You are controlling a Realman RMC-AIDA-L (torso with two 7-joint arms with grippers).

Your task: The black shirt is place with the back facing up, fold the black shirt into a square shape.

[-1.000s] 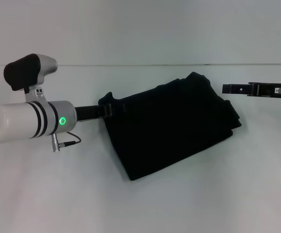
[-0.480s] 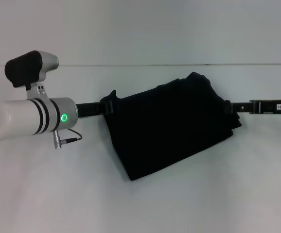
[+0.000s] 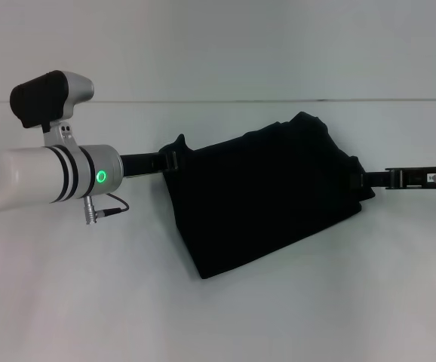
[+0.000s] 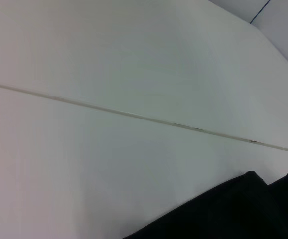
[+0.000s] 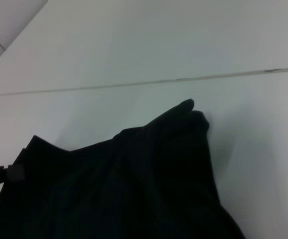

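**The black shirt gripped at one end: right arm arrives at the cloth**

The black shirt [image 3: 267,200] lies as a folded, skewed block on the white table [image 3: 218,317], between the two grippers. The left gripper [image 3: 171,160] sits at the shirt's near-left corner, where a small peak of fabric rises just beyond its tip; its fingers are clenched on the cloth. The right gripper [image 3: 357,181] meets the opposite edge of the bundle, its fingers lost against the black fabric, so its state cannot be told. A second ago this right gripper hung well apart from the shirt and higher; it has since come down and toward the front until it touches the edge, while the left arm has shifted slightly. Judged from this, both ends are being taken for a further fold or a straightening pull, since the outline is not yet square. No lettering, brand or label is readable on the shirt; only a green indicator ring [image 3: 101,177] glows on the left arm
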